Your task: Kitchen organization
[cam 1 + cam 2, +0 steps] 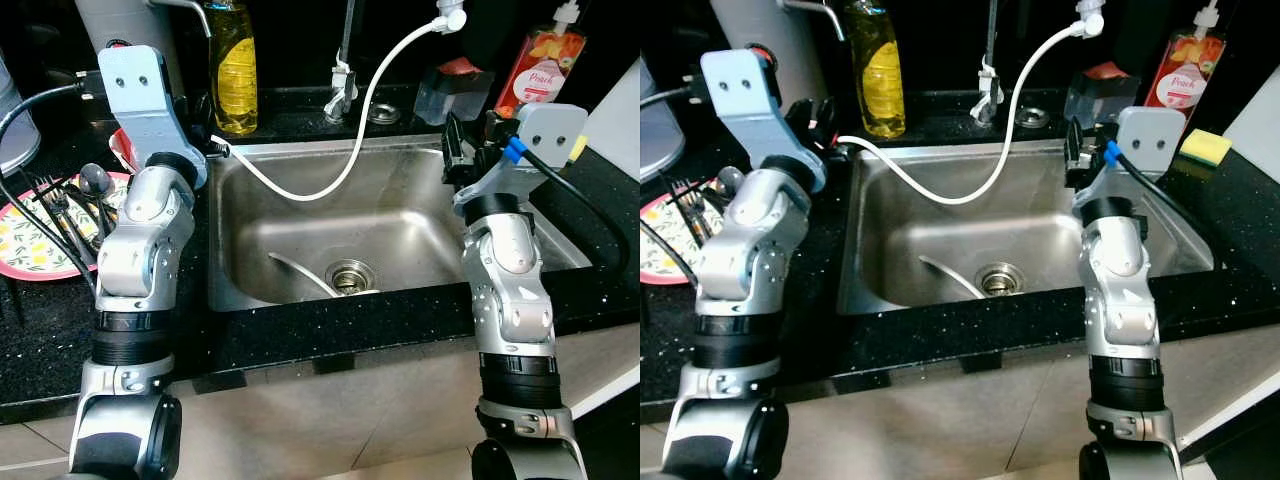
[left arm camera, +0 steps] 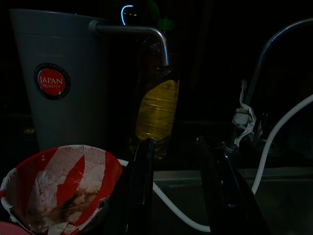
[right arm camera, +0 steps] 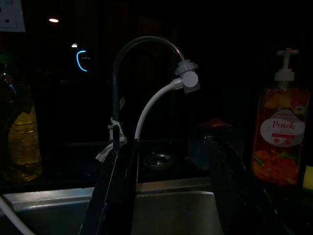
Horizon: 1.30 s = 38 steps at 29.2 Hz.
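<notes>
left eye view, catalogued from 9 o'clock round to 3 o'clock. one floral plate (image 1: 30,250) at 9 o'clock on the black counter (image 1: 300,330), bearing a cluster of forks and spoons (image 1: 80,195), number too tangled to count; likely parked there awaiting a wash or a drawer. one red-and-white paper bowl (image 2: 58,191), soiled, just beside it at the sink's corner. left gripper (image 2: 183,191) raised at 10 o'clock over the sink's left rim, fingers parted with a clear gap, holding nothing; probably poised to reach for the bowl or the cutlery. one grey water dispenser (image 2: 63,83) and one yellow oil bottle (image 1: 232,65) at 11 o'clock, kept by the wall out of the working space. one steel sink (image 1: 400,225) at centre, with one tap (image 3: 142,44) at 12 o'clock and one white hose (image 1: 340,170) drooping across the basin to the left counter. right gripper (image 3: 171,196) at 2 o'clock over the right rim, fingers likewise apart and empty. one peach soap bottle (image 1: 545,65) with pump and one yellow sponge (image 1: 1206,146) at 2 o'clock, near for washing.
</notes>
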Available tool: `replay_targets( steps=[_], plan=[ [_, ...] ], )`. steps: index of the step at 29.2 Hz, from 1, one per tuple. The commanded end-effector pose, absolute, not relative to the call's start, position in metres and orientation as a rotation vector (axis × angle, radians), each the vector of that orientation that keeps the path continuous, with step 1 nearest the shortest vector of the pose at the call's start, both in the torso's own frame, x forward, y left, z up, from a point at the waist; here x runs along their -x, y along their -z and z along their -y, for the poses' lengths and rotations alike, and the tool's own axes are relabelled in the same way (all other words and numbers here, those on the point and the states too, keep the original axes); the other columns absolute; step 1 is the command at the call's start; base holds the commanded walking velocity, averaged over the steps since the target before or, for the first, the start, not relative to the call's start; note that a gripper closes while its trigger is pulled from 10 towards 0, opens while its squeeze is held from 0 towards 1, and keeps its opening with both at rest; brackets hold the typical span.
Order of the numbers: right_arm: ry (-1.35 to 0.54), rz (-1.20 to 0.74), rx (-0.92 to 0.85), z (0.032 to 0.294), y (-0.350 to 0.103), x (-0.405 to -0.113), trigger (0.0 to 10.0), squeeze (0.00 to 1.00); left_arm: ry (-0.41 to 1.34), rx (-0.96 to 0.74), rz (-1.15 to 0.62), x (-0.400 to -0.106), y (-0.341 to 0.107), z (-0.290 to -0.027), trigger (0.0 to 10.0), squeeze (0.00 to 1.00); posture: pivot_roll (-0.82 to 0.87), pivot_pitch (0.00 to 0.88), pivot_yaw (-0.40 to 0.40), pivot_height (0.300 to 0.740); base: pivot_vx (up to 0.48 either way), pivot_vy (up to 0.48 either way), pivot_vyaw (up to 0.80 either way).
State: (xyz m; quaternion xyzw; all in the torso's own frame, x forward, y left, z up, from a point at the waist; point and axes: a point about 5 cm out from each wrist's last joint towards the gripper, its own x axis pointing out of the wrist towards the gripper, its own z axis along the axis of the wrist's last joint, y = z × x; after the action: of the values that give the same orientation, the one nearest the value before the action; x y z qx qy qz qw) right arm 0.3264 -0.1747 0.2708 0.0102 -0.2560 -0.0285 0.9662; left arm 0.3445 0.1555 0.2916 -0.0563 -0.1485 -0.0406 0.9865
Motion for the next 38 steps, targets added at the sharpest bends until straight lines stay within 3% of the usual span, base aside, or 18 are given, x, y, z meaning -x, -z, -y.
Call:
replay_targets(
  steps=[1, 38],
  plan=[
    [0.056, 0.502, -0.025, 0.1746, -0.2685, -0.3272, 10.0, 0.0, 0.078, 0.103, 0.303, -0.3426, -0.2905, -0.1567, 10.0, 0.0, 0.1, 0.0, -0.016, 0.74, 0.0, 0.0, 0.0],
    [0.057, 0.498, -0.025, 0.1744, -0.2681, -0.327, 10.0, 0.0, 0.076, 0.106, 0.299, -0.3425, -0.2891, -0.1569, 10.0, 0.0, 0.1, 0.0, -0.017, 0.74, 0.0, 0.0, 0.0]
  ],
)
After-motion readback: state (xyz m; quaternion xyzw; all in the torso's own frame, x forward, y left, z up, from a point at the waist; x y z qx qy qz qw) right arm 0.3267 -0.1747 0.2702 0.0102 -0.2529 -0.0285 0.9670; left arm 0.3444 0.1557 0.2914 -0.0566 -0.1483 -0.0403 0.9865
